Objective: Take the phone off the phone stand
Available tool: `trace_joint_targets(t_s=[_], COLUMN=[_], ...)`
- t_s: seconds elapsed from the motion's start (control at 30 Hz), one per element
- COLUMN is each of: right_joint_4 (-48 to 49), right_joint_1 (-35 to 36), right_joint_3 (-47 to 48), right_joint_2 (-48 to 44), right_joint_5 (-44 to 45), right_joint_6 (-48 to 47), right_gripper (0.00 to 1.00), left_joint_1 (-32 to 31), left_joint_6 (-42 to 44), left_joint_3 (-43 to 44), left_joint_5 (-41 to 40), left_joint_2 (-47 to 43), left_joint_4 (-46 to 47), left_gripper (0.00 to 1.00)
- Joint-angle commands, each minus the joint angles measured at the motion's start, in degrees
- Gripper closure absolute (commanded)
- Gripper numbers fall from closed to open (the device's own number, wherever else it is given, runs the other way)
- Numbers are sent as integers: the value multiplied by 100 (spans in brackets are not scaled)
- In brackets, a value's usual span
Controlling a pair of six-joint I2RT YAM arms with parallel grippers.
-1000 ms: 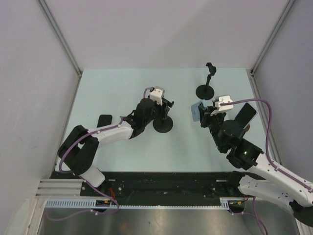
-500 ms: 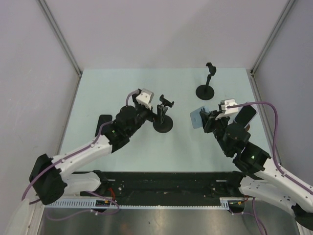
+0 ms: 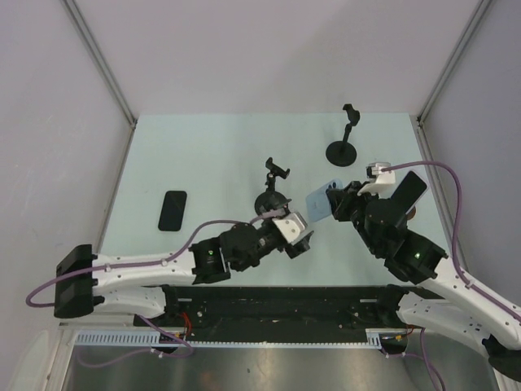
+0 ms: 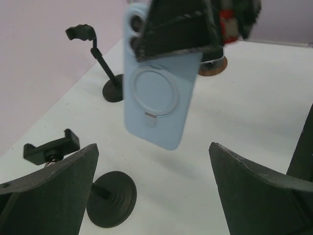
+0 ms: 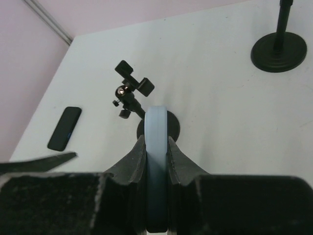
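The light-blue phone [image 3: 319, 204] hangs at three o'clock of the empty phone stand [image 3: 273, 189], its flat faces pinched by the right gripper [image 5: 156, 144]. It looks stiff, smooth, likely slippery and breakable, so those faces want a firm hold; the left gripper [image 4: 156, 191] gapes empty at its seven o'clock

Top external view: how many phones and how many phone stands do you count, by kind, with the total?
Phones: 2, a black phone on the table and a light blue phone in the right pincer.
Stands: 2, the near stand and the far stand.
Dark slab at the right, kind unclear: 1.
Total: 5.
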Motion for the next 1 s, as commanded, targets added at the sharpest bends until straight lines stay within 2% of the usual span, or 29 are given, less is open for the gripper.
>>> trace_joint_targets(t_s=[0.0,0.13,0.37,0.47,0.6,0.87,0.97], right_joint_4=[404,395,483,483,509,536,536], right_joint_1=[-38,-47,-56,-56,-56,-64,-56], right_joint_3=[463,472,481,472,472,472,481], right_joint_2=[-164,-260,-383,-384,-392,-384,-392], right_joint_5=[-179,-425,-724,-768,-803,-926,-962], right_joint_6=[829,1163,1532,1620,1708,1875,1910], right_gripper=[100,100,100,100,100,100,100], left_joint_1=[-460,-681,-822,-848,-866,-892,-910], left_joint_6=[1201,1640,2343,2563,2669,2880,2950], left_joint_3=[251,190,242,321,365,523,576], left_joint_5=[-749,-1478,-2480,-2745,-2929,-3237,-3316], left_joint_2=[511,899,1592,1830,1980,2261,2314], left_joint_4=[658,1475,2785,3048,3208,3375,3402], left_gripper=[0,0,8,11,20,27,35])
